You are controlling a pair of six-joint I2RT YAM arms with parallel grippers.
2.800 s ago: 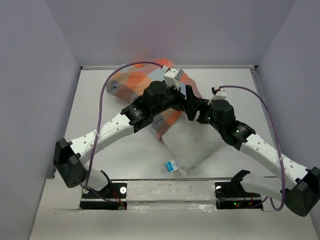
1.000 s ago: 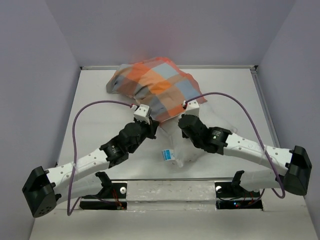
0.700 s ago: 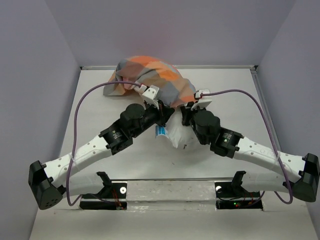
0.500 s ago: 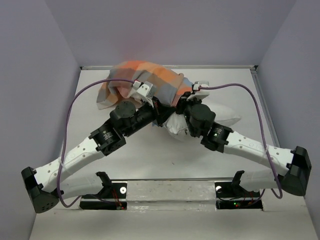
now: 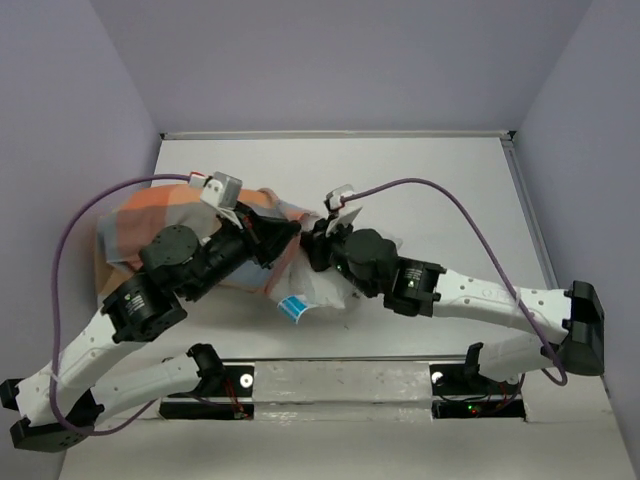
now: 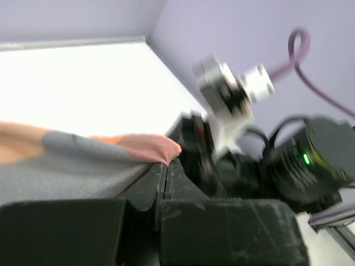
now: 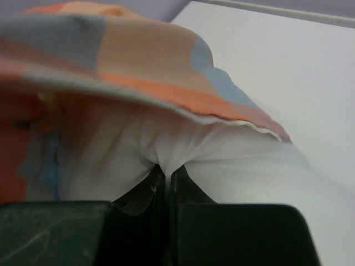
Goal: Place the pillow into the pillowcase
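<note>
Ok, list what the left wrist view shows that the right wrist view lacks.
Left wrist only: the left gripper pinching the pillowcase at its edge, the right arm and its cable beyond. Right wrist only: the right gripper pinching the white pillow under the pillowcase hem. Both: checked pillowcase, white table, shut jaws.

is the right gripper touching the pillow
Touching. The right wrist view shows the right gripper shut on a fold of the white pillow, just under the pillowcase edge.
</note>
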